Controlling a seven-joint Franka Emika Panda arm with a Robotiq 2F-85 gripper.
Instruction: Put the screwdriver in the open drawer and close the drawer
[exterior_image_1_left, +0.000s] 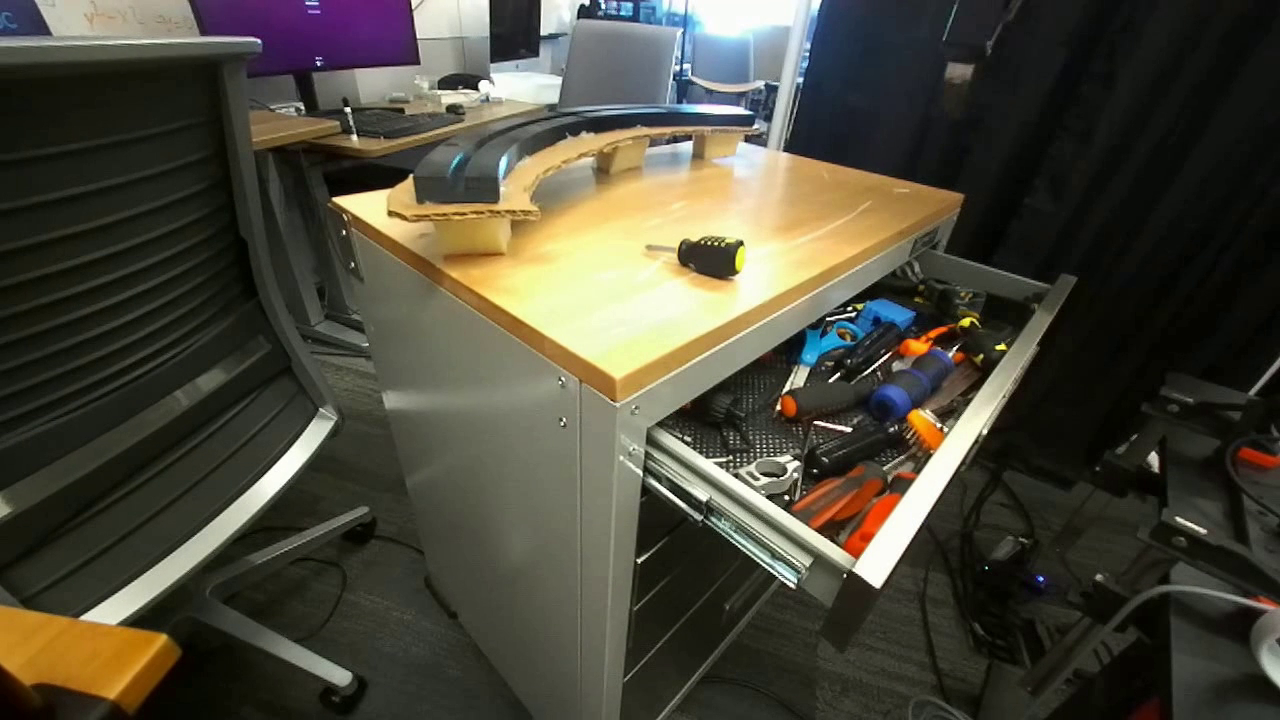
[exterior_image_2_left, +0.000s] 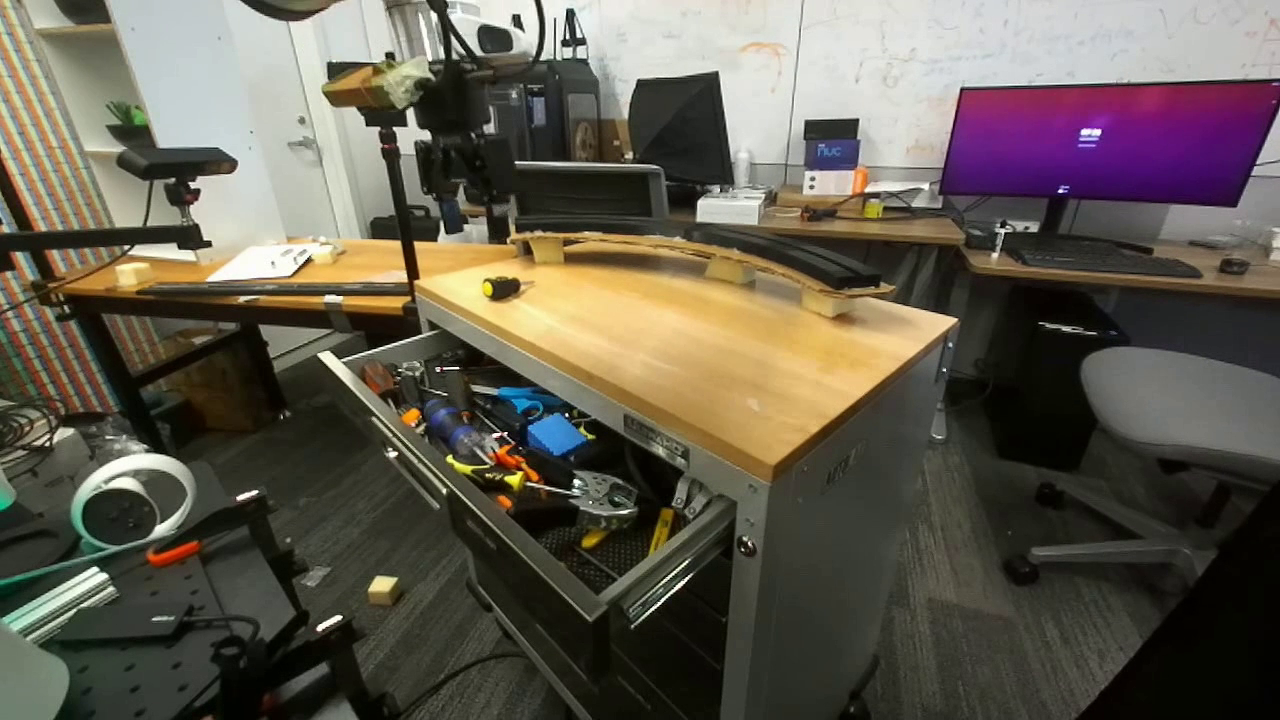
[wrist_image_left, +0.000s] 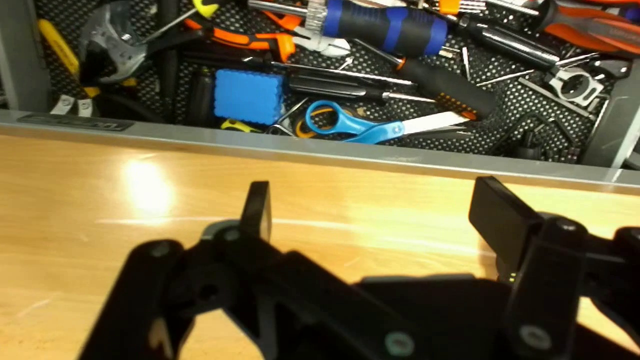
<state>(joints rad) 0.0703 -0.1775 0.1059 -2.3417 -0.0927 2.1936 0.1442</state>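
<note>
The screwdriver, stubby and black with a yellow end, lies on the wooden worktop near its drawer-side edge. It also shows in an exterior view. In the wrist view only a few yellow dots of its handle show beside the right finger; the rest is hidden. The drawer is pulled out and full of tools; it also shows in an exterior view and the wrist view. My gripper is open and empty above the worktop. In an exterior view the gripper hangs above the screwdriver's end.
A curved black track on cardboard and foam blocks stands along the worktop's far edge. The drawer holds blue scissors, a blue block and several handled tools. A chair stands beside the cabinet.
</note>
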